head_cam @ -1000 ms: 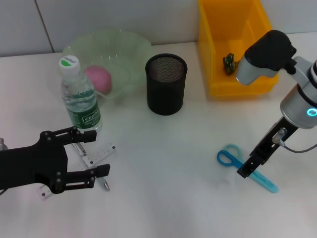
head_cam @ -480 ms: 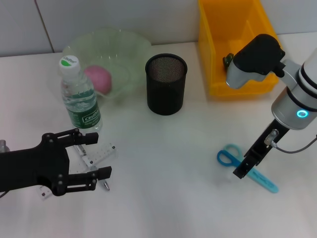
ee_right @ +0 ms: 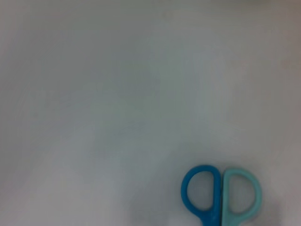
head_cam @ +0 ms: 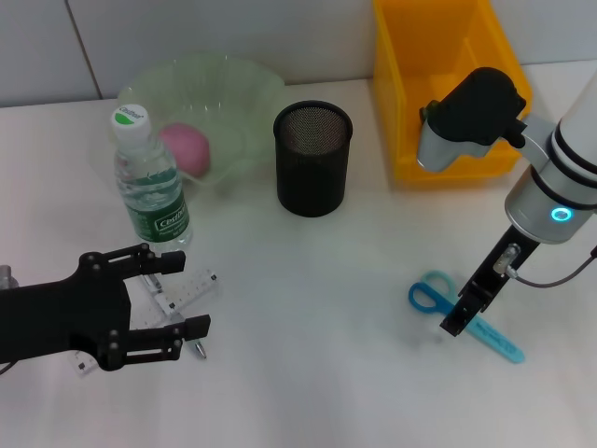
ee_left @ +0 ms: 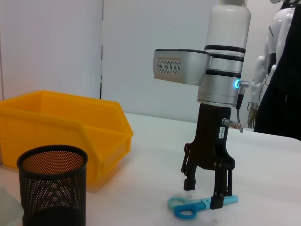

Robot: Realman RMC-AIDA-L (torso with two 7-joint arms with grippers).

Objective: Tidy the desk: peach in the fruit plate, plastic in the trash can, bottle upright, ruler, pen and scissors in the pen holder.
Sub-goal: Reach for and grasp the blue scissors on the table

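The blue scissors [head_cam: 431, 299] lie flat on the white desk at the right; their handles also show in the right wrist view [ee_right: 221, 193]. My right gripper [head_cam: 455, 320] hangs point-down over them. The left wrist view shows it [ee_left: 204, 192] open, fingers straddling the scissors [ee_left: 193, 208]. My left gripper [head_cam: 188, 291] is open at the lower left, well above the clear ruler [head_cam: 187, 292] and the pen [head_cam: 197, 348]. The bottle [head_cam: 149, 182] stands upright. The pink peach [head_cam: 185, 149] lies in the green plate [head_cam: 238, 89]. The black mesh pen holder [head_cam: 312, 159] stands mid-desk.
The yellow bin [head_cam: 410, 56] stands at the back right, partly covered by my right arm; the plastic inside it is hidden. The left wrist view also shows the bin [ee_left: 56, 122] and the pen holder [ee_left: 51, 188]. The desk's middle and front show bare white.
My right arm has swung a little to the left, its gripper staying over the scissors. My left gripper has stayed nearly still over the ruler and pen.
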